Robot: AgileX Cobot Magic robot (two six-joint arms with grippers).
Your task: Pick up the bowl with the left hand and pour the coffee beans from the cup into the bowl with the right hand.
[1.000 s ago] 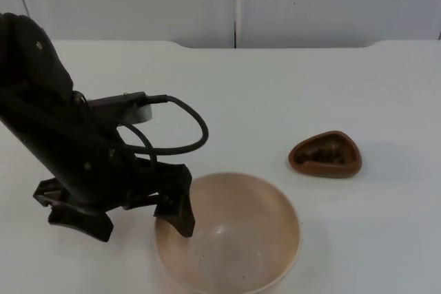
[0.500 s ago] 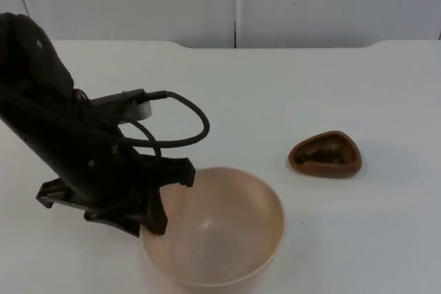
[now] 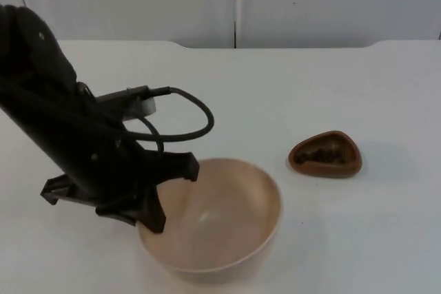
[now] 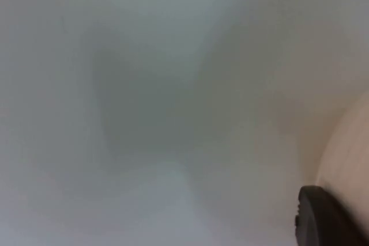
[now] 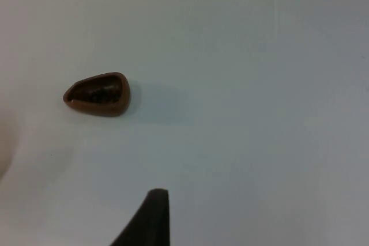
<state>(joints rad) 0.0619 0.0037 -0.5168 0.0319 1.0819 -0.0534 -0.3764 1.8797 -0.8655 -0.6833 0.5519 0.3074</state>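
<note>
The left tool (image 3: 160, 194) is gripping the left rim of the beige bowl (image 3: 213, 222); one black finger is reaching down inside the wall while the rest of the tool is staying outside it. In the top view the bowl is tilting, with its gripped side raised and its opening turned toward the camera, and its inside is looking bare. In the left wrist view one black fingertip (image 4: 326, 218) is showing against the pale curve of the bowl (image 4: 349, 159), with the white desk (image 4: 144, 84) blurred beyond.

To the right of the bowl, well apart from it, the small brown cup (image 3: 325, 155) is sitting on the desk (image 3: 275, 94), rounded-triangular in outline, with dark coffee beans (image 3: 321, 155) lying inside it.

The right tool is waiting above the desk (image 5: 242, 84), away from the cup (image 5: 97, 94). One of its dark fingertips (image 5: 151, 218) is showing in the right wrist view, and I cannot tell whether that tool is open or closed. Nothing is touching the cup.
</note>
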